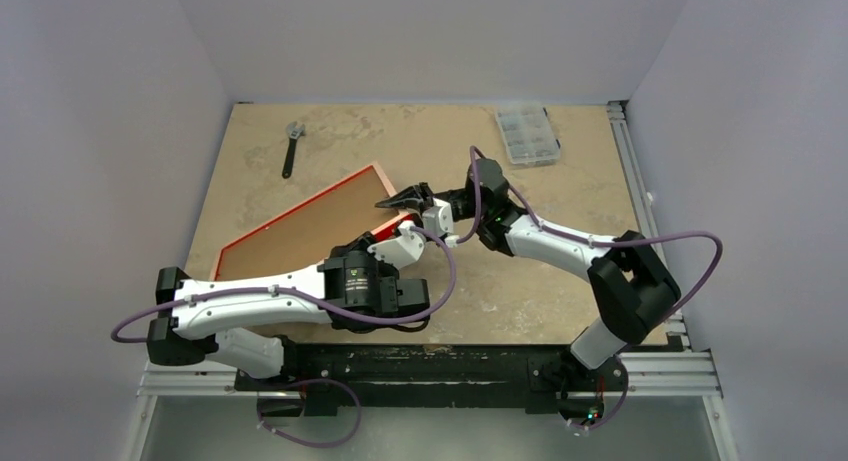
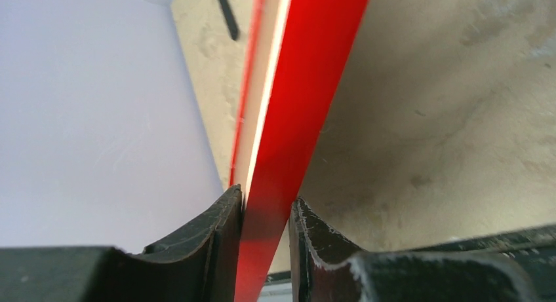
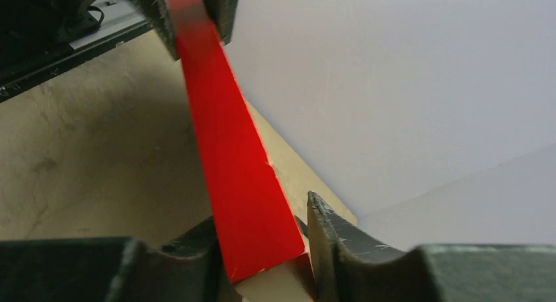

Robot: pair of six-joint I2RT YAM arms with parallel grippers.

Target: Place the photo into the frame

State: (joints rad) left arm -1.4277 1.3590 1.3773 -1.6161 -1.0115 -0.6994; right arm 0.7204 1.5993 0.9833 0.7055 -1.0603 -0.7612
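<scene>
The frame [image 1: 310, 226], with a red rim and a brown inner panel facing up, is tilted above the left half of the table. My left gripper [image 1: 403, 229] is shut on its near right edge. In the left wrist view the red edge [image 2: 308, 86] runs up from between the jaws of the left gripper [image 2: 265, 210]. My right gripper [image 1: 402, 198] is at the frame's near right corner. In the right wrist view that red corner [image 3: 229, 158] fills the gap of the right gripper [image 3: 261, 210], whose jaws are against it. The photo is out of view.
A black wrench [image 1: 291, 146] lies at the back left of the tan table [image 1: 560, 281]. A clear plastic parts box [image 1: 527, 133] sits at the back right. White walls enclose the table on three sides.
</scene>
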